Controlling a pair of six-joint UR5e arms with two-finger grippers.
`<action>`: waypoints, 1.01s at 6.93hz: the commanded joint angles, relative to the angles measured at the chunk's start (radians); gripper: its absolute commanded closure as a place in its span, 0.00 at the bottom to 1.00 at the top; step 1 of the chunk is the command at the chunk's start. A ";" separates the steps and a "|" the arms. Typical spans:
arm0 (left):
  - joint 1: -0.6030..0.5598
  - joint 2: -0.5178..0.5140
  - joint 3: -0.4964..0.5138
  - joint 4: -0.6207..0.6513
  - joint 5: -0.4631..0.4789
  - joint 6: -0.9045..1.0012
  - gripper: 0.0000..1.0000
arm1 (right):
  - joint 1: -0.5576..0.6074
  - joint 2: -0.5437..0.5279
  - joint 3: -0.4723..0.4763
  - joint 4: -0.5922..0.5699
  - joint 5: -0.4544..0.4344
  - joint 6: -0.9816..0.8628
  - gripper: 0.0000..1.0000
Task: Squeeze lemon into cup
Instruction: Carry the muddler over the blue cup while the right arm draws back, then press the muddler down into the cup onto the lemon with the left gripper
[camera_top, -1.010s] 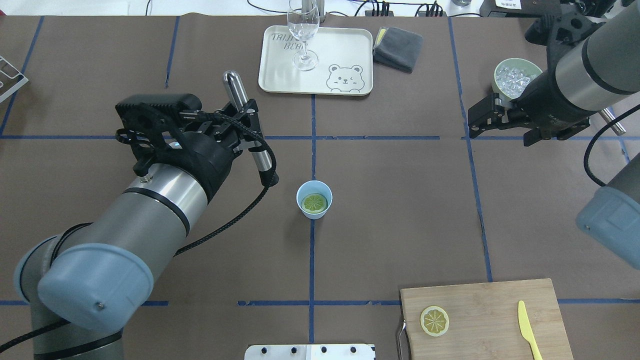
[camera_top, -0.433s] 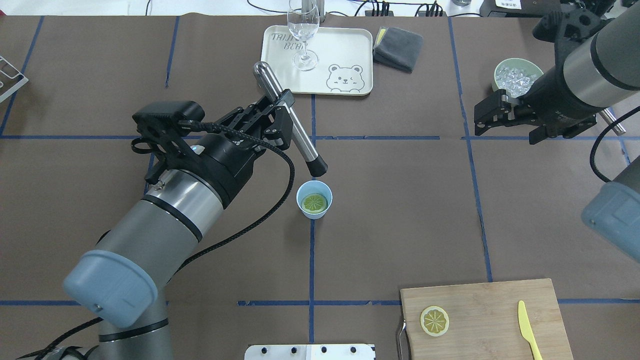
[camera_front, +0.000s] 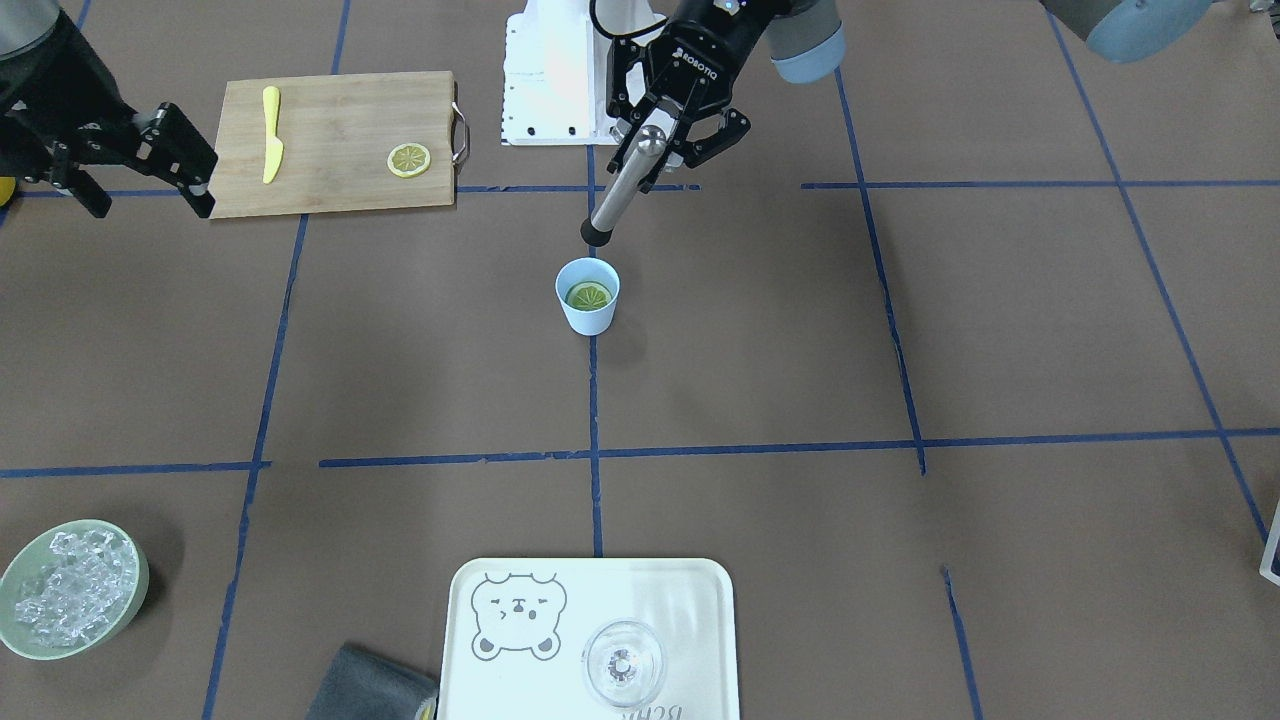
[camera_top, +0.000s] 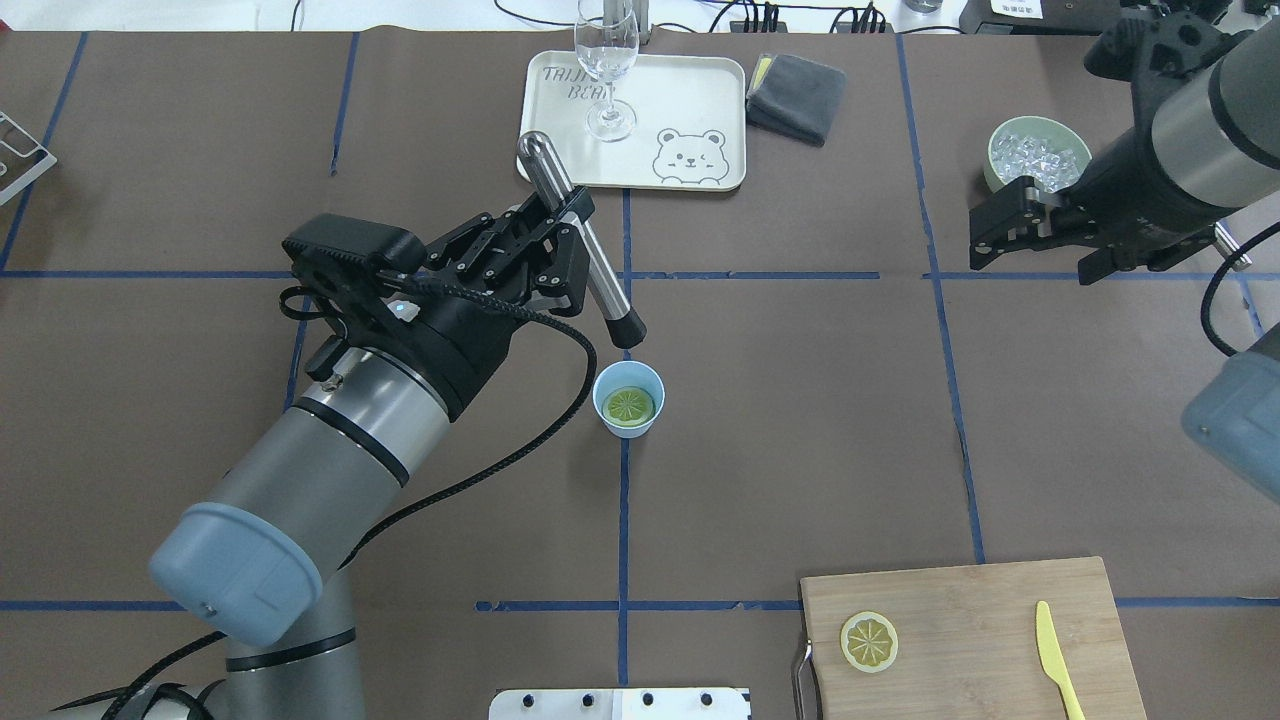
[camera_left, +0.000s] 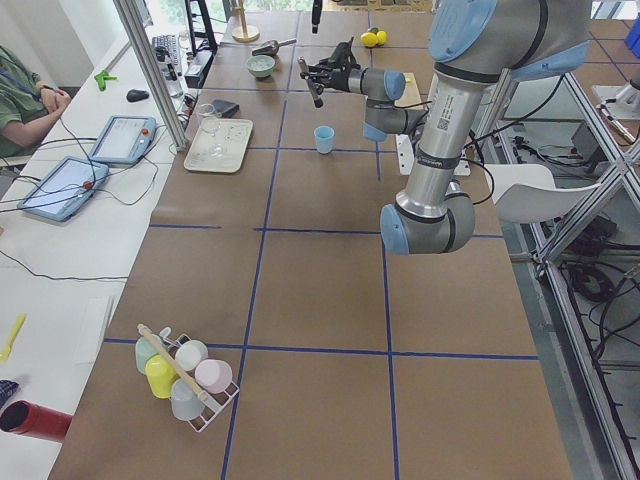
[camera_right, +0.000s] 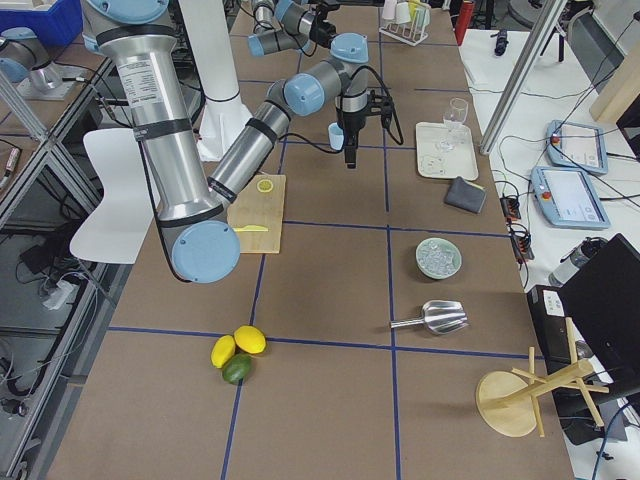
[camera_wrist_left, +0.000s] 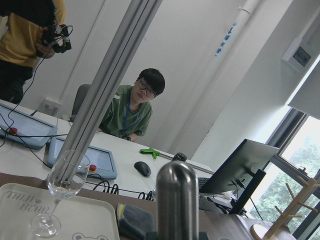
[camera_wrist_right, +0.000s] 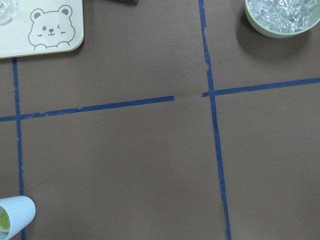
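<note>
The light-blue cup (camera_top: 628, 422) stands at the table's middle, upright, with a lemon slice (camera_top: 629, 404) lying flat inside it. Both show in the front view, the cup (camera_front: 587, 316) and the slice (camera_front: 589, 295). My left gripper (camera_top: 572, 222) is shut on a steel muddler (camera_top: 600, 275) held tilted. The muddler's black tip (camera_top: 632, 334) hangs just behind the cup's rim, above the table. In the front view the left gripper (camera_front: 657, 148) holds it over the cup's far side. A twin slice (camera_top: 868, 641) lies on the cutting board (camera_top: 980, 600). My right gripper (camera_top: 982, 240) is open and empty, far right.
A yellow knife (camera_top: 1055, 660) lies on the board. A pale green bowl of ice (camera_top: 1036, 155) sits beside the right gripper. A bear tray (camera_top: 690, 120) with a clear glass (camera_top: 606, 70) and a grey cloth (camera_top: 797, 95) stand at the back.
My left arm has swung right, carrying the muddler from the left of the cup to just behind its rim. My right arm has drawn back to the right.
</note>
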 joint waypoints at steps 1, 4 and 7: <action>0.003 0.000 0.070 -0.009 0.002 0.034 1.00 | 0.182 -0.106 -0.081 0.003 0.101 -0.369 0.00; 0.025 -0.009 0.112 -0.009 0.003 0.035 1.00 | 0.296 -0.136 -0.158 0.001 0.113 -0.590 0.00; 0.029 -0.034 0.177 -0.014 0.003 0.029 1.00 | 0.301 -0.136 -0.167 0.001 0.113 -0.590 0.00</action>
